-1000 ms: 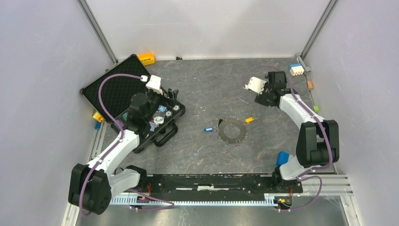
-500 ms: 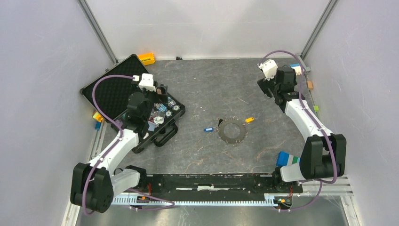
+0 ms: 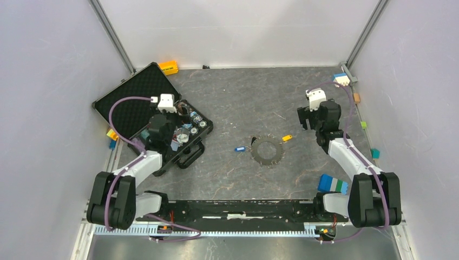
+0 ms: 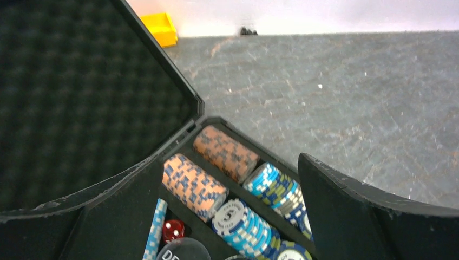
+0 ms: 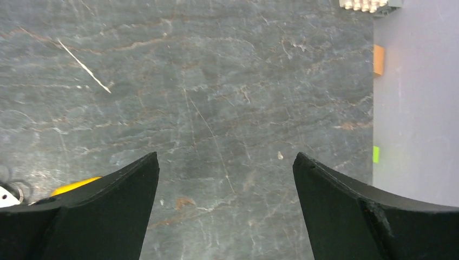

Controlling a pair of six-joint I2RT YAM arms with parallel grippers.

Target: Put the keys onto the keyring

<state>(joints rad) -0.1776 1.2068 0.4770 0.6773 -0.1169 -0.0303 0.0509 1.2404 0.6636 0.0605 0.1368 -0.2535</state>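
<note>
**Plainly, no key is on the ring yet**

Nearest the arm bases, a blue block (image 3: 331,183) sits beside the right arm's base and is no part of the job. Farther out, in the middle of the table (image 3: 233,179), the keyring (image 3: 255,151) lies flat as an open loop. The blue key (image 3: 240,148) is just to its left and the yellow key (image 3: 287,137) just off its upper right. From above I cannot tell whether either key touches the chain, but neither looks threaded. Laid out this way, each key sits on the side of the arm that could most readily reach it.

Beyond the ring, the right gripper (image 5: 225,156) hovers over bare table with its fingers spread wide and nothing between them. The yellow key shows only as a sliver at the lower left of its wrist view. So the gripper stands beyond the key and to its right, likely lining up for a pick.

The left gripper (image 4: 230,160) is likewise spread and empty. It hangs over the open case (image 3: 135,84), whose trays are filled with chips (image 4: 195,187). It is well apart from the blue key, so it looks parked out of the way rather than working.

At the far edge an orange block (image 3: 168,67) rests by the wall.
</note>
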